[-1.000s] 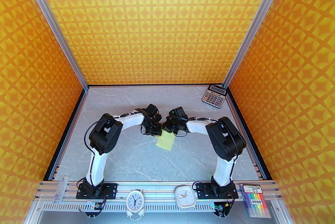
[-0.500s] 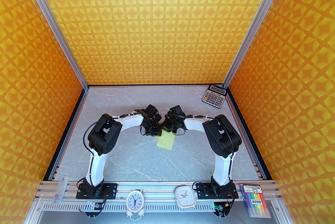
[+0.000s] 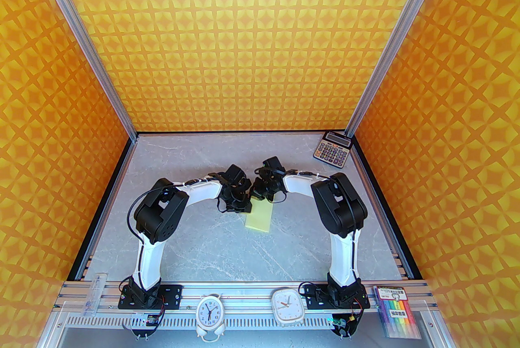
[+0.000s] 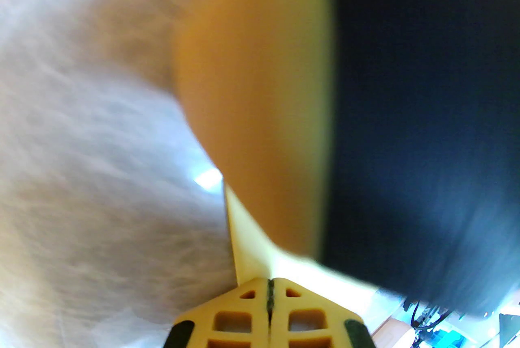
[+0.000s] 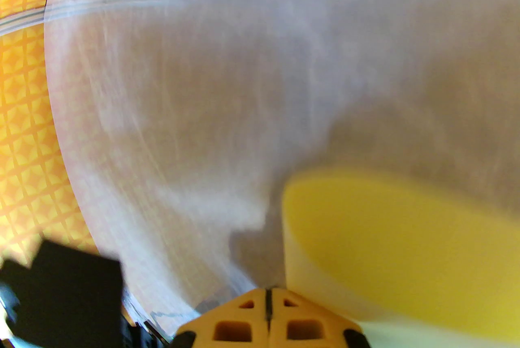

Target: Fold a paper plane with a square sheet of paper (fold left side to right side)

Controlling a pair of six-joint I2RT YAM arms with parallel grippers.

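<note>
The square sheet of pale yellow paper (image 3: 258,218) lies near the middle of the top view on the grey marbled desk (image 3: 195,241), just below where the two arms meet. From above it looks narrower than square, so part of it is probably lifted or already turned over.

The left gripper (image 4: 270,289) has its yellow fingers pressed together. In its wrist view a pale strip of the sheet runs straight out from the fingertips and bows upward into a shaded curve, so it appears to be pinching an edge. The right gripper (image 5: 268,293) is also closed tight. The sheet sits at the lower right of its wrist view, touching or passing under its fingertips, and I cannot tell whether it grips the paper or only presses on it.

My judgement is that this is the first fold, left side over to the right, with the flap partly raised. The next move calls for carrying the pinched edge across to meet the opposite edge squarely while the other side is pinned, then flattening the crease. Thin paper may slide or buckle.

The grey calculator (image 3: 332,153) at the upper right of the desk and the pack of coloured markers (image 3: 398,316) at the lower right both carry printing too small to read. The two white clocks (image 3: 210,314) at the bottom edge show dial numerals only.
</note>
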